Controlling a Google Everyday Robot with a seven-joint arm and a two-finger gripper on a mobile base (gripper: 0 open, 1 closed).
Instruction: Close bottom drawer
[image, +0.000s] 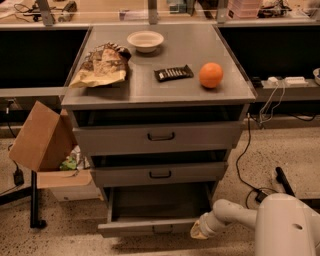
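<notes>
The bottom drawer (150, 227) of the grey metal cabinet (160, 135) stands pulled out, its shallow tray open and its low front panel near the bottom edge of the camera view. My gripper (198, 230) sits at the right end of that front panel, touching or almost touching it. My white arm (235, 212) reaches in from the lower right. The middle drawer (160, 174) and the top drawer (160, 137) above it are pushed in further.
On the cabinet top lie a chip bag (102, 67), a white bowl (145, 40), a dark snack bar (173, 73) and an orange (211, 75). An open cardboard box (45, 142) stands at the left. Cables (250, 165) run over the floor at the right.
</notes>
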